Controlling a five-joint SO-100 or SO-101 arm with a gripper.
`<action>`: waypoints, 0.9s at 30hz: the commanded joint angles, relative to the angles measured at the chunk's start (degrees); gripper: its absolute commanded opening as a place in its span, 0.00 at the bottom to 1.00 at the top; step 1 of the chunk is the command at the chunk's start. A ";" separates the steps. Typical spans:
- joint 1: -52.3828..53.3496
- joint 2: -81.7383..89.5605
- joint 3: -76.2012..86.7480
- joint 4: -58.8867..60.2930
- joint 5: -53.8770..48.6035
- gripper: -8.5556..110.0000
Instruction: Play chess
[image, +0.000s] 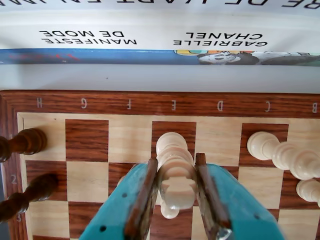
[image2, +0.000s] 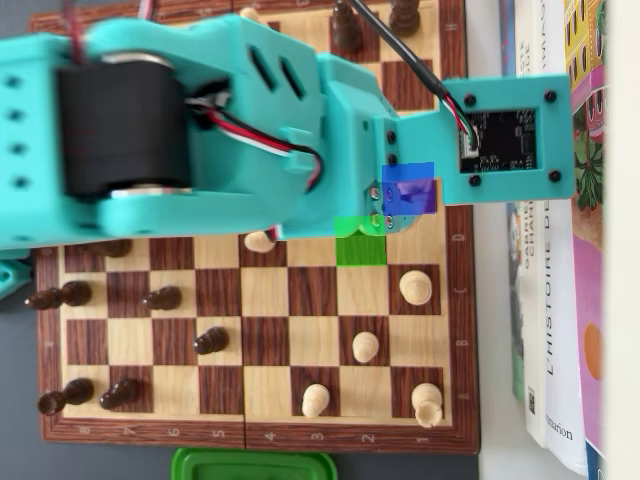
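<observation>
Teal plastic fingers (image: 142, 200) with rust-brown inner pads fill the foreground of the wrist view, where we see the gripper (image: 176, 197) clamped on a turned, cream-coloured chess piece (image: 175, 165) that stands in the E file near the lettered edge of the wood-grain chessboard (image: 85, 102). We note dark lathe-turned pieces (image: 22, 142) standing at the left and pale pieces (image: 285, 155) at the right, with glossy book spines (image: 150, 37) beyond the rim. From overhead, we see the bulky teal arm (image2: 200, 120) covering the upper board, a green-tinted square (image2: 361, 250) just below its wrist.
</observation>
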 joint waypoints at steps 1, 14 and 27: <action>0.44 5.36 0.44 0.18 -0.44 0.15; 2.99 12.30 6.68 0.09 -0.44 0.15; 5.36 18.98 16.61 -0.53 -0.35 0.15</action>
